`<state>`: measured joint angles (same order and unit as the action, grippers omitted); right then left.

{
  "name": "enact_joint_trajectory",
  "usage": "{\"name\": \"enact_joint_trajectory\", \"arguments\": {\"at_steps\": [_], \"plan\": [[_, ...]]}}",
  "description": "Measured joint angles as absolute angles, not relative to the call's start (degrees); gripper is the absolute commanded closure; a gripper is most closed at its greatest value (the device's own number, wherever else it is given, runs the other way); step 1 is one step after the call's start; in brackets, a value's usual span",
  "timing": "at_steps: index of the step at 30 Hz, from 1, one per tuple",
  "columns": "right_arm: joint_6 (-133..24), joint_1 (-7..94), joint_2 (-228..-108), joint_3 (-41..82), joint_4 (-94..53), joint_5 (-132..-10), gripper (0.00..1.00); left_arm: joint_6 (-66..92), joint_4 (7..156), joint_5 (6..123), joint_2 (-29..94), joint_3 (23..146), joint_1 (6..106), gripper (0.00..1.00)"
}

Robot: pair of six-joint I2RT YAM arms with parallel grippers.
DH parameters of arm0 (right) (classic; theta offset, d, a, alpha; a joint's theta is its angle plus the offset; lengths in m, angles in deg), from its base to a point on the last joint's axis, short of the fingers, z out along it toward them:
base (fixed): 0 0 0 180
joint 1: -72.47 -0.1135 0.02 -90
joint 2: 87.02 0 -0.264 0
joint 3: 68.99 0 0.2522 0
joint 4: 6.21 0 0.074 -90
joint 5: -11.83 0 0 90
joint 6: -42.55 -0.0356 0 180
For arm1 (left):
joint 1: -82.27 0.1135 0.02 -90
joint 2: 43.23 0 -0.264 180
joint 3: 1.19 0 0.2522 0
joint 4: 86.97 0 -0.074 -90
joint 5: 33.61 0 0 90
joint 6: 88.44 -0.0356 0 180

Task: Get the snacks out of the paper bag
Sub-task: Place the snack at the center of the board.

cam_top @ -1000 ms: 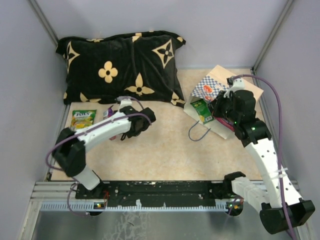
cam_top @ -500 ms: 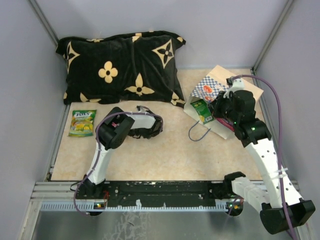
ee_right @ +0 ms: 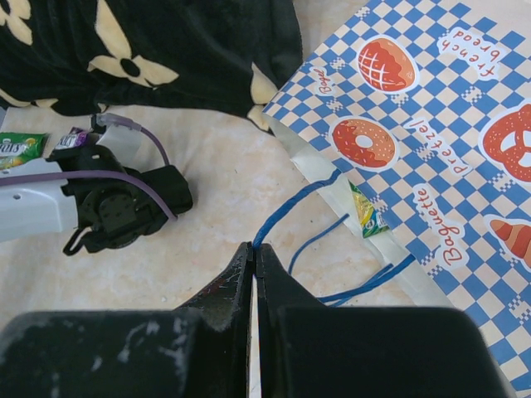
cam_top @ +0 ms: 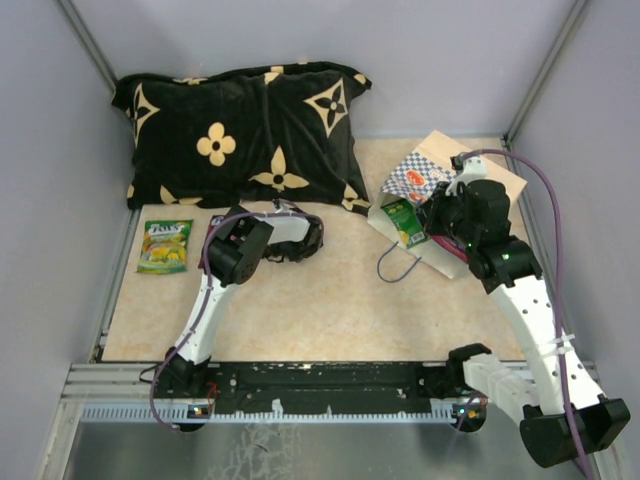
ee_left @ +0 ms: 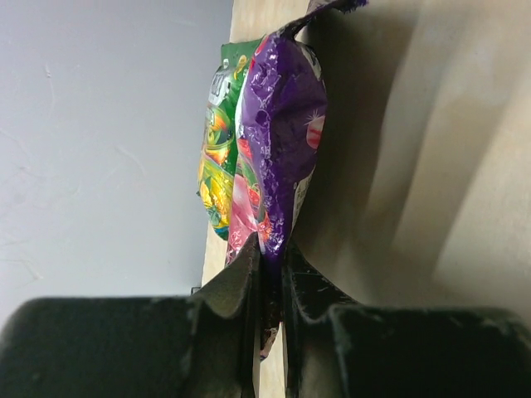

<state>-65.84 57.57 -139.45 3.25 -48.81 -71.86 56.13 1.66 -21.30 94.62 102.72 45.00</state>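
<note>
Left tool (ee_left: 267, 265) nipped shut on the slick, light purple packet's (ee_left: 282, 124) crimped edge, right tool (ee_right: 253, 257) apparently pinching the limp blue cord (ee_right: 292, 206) at the paper bag's (ee_right: 431, 166) seven o'clock

Holding purple candy packet (ee_left: 284, 124) by its lower edge in left gripper (ee_left: 270, 264), jaws nearly together. Partly hiding green packet (ee_left: 216, 162) just behind. Backed by beige tabletop (ee_left: 431, 124) on right, grey wall (ee_left: 99, 141) on left.

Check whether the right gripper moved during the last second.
No. The right gripper holds the same spot right of the black flowered cushion, shut on the blue cord handle of the checkered paper bag.
</note>
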Motion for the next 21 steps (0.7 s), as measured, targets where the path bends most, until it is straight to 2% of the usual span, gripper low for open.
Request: {"name": "enact_joint_trajectory", "arguments": {"at_steps": [7, 12, 15, 17, 21], "plan": [[-65.54, 57.57, -139.45, 3.25, -48.79, -71.86, 1.0, 55.93, 1.69, -21.54, 95.34, 103.96, 46.05, 0.93], [-65.56, 57.57, -139.45, 3.25, -48.76, -71.82, 1.0, 56.67, 2.36, -21.11, 94.53, 102.34, 46.07, 0.38], [-65.58, 57.57, -139.45, 3.25, -48.74, -71.77, 1.0, 56.89, 0.66, -21.61, 93.39, 100.57, 46.05, 0.1], [-65.6, 57.57, -139.45, 3.25, -48.74, -71.77, 1.0, 56.3, -1.29, -22.15, 92.43, 99.94, 46.07, 0.01], [-65.6, 57.57, -139.45, 3.25, -48.76, -71.79, 1.0, 55.71, -2.29, -20.41, 90.64, 99.83, 46.18, 0.01]]}}
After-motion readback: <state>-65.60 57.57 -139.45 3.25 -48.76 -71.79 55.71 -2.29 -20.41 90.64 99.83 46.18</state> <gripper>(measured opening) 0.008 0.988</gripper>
